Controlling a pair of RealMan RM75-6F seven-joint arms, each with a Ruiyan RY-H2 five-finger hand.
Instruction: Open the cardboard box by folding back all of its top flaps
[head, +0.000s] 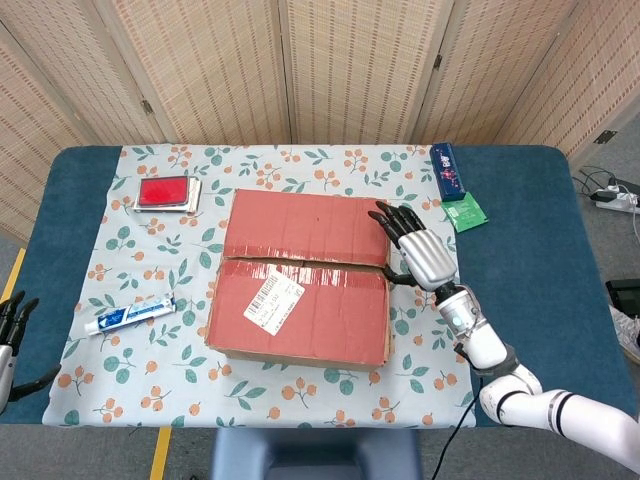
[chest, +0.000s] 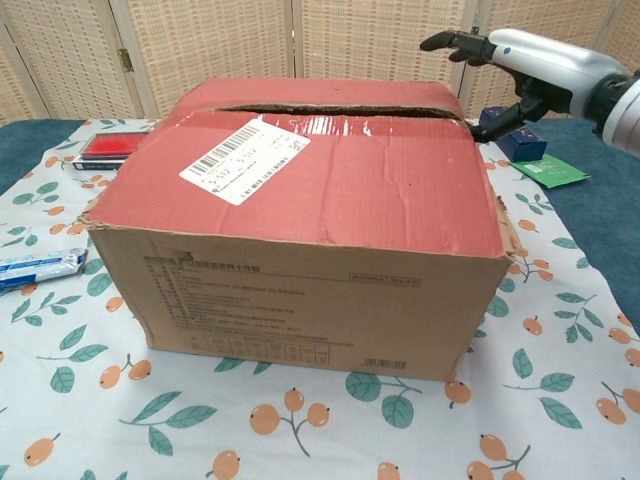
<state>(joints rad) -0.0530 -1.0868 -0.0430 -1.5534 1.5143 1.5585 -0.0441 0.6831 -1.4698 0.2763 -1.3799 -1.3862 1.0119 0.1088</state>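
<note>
Right robot hand (head: 418, 250) open, empty, over box (head: 300, 290) far-right corner. Left robot hand (head: 10, 330) open, idle. Risk: fingers miss flap seam (head: 300, 263), shove box instead.

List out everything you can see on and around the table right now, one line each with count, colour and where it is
cardboard box: one, brown with red taped top flaps and a white barcode label, middle of the table, flaps down
tablecloth: one, white with leaf and orange fruit print, under the box
table: one, dark blue top
red flat case: one, far left of the box
toothpaste tube: one, white and blue, near left of the box
blue slim box: one, far right corner of the cloth
green packet: one, just nearer than the blue slim box
folding screen: one, tan woven, behind the table
right hand: one, black and silver, open, at the box's right edge by the seam
left hand: one, open, at the table's near left edge
</note>
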